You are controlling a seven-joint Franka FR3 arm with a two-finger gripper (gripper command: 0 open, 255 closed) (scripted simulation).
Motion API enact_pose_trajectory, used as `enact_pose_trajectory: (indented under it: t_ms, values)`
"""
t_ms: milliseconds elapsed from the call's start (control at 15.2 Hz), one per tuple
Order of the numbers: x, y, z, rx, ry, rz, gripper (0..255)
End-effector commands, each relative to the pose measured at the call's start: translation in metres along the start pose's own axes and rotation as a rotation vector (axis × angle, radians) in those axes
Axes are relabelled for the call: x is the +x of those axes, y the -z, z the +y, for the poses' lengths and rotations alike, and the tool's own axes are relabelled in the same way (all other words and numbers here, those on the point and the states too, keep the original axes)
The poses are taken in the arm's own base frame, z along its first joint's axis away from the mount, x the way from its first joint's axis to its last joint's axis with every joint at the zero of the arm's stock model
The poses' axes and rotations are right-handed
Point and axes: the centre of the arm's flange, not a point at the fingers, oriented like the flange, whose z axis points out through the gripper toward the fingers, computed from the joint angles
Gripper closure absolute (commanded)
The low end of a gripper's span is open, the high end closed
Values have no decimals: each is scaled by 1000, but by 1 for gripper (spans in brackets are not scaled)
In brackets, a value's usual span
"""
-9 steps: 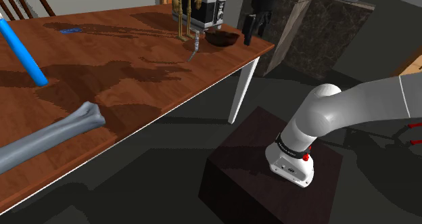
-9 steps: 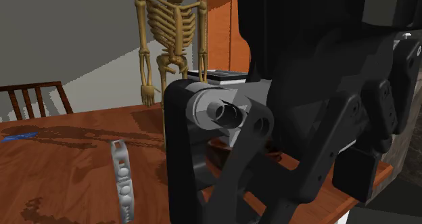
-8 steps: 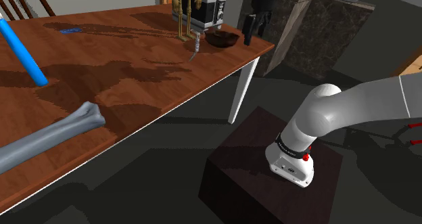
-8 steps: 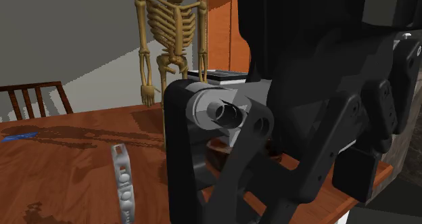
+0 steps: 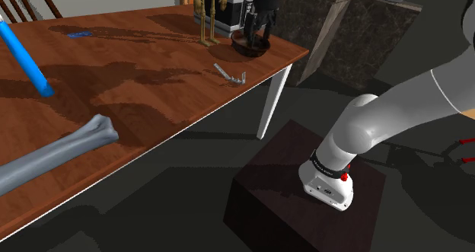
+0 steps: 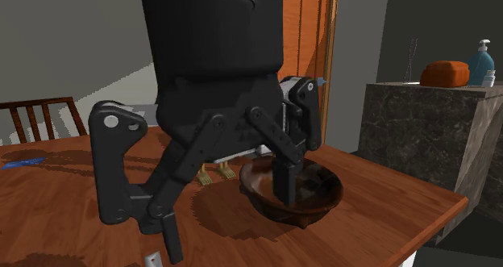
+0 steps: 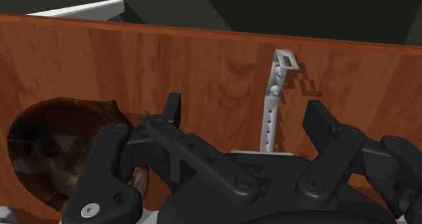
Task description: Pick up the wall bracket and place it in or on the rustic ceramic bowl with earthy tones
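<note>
Although the pincer [image 7: 244, 102] hangs at the brown ceramic bowl [image 6: 322, 205], with one finger apparently reaching into or just in front of it in the second exterior view, its jaws stand wide apart and carry nothing. The wall bracket [image 5: 230, 74], a pale grey perforated strip with a bent end, lies flat on the wooden counter [image 5: 137, 68], close to the near edge, apart from the bowl and a little to the shoulder view's left of it. Assessment: the bracket is outside the bowl, so placement is not achieved. Remaining work, as judged: position the pincer over the bracket, close on the strip, lift, carry to the bowl, release
</note>
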Motion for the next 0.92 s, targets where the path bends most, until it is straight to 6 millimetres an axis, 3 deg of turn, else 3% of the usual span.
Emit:
enact_pose_trajectory:
  t_ms: [0,594,858]
  values:
    - [24,-6,-6,16,3,2,0]
    - [132,-21,-41,84,18,8,0]
    - [135,-37,-44,85,18,8,0]
